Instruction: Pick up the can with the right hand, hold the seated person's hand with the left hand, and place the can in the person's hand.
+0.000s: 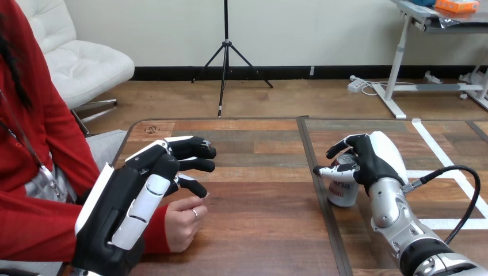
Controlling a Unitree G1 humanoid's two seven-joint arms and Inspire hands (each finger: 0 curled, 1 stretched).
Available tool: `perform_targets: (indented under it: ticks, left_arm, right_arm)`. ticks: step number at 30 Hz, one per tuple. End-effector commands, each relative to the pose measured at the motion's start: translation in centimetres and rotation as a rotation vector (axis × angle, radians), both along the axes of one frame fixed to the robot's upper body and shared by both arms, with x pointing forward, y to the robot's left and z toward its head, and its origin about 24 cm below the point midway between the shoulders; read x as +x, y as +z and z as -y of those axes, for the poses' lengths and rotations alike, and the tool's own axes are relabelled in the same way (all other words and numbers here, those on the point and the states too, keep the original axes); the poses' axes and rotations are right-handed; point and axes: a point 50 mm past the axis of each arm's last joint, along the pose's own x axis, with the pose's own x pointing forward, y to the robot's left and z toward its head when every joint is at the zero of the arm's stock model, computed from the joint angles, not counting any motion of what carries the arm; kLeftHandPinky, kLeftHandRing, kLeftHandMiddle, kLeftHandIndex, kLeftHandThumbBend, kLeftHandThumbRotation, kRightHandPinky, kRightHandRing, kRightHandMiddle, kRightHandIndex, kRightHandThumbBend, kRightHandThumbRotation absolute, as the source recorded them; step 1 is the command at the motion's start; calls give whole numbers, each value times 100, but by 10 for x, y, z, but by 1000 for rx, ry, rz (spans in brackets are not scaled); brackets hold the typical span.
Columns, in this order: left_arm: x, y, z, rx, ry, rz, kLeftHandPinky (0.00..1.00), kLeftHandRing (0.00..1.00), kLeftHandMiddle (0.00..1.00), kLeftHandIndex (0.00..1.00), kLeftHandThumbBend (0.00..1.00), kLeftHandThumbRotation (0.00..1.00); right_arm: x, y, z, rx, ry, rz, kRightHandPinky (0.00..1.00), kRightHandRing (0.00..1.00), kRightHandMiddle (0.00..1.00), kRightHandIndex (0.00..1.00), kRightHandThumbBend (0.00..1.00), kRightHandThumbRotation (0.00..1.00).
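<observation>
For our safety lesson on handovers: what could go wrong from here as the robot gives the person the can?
1. The right hand curls round the can only near its top, so the can might tilt or slip when lifted.
2. The person's hand lies curled, not open, so the can may have nowhere to rest.
3. The left hand hangs over the person's hand and could press on it.

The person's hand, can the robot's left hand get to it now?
Probably yes. The left hand is right beside the person's hand, partly in front of it, with nothing between them. The right hand is curled round the can.
</observation>
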Motion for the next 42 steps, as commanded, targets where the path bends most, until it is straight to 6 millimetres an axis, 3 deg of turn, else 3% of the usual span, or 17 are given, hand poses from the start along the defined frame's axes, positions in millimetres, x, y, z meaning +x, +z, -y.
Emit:
perform_targets:
  ticks: [1,42]
  left_arm:
    - [4,10,-2,14,8,66,50,67,69,65,67,85]
    - [10,16,-12,49,58,88,53,72,71,65,60,80]
  right_arm:
    - [8,12,-5,21,7,68,38,44,48,49,63,0]
    - [14,35,19,33,36,175,41,43,47,48,68,0]
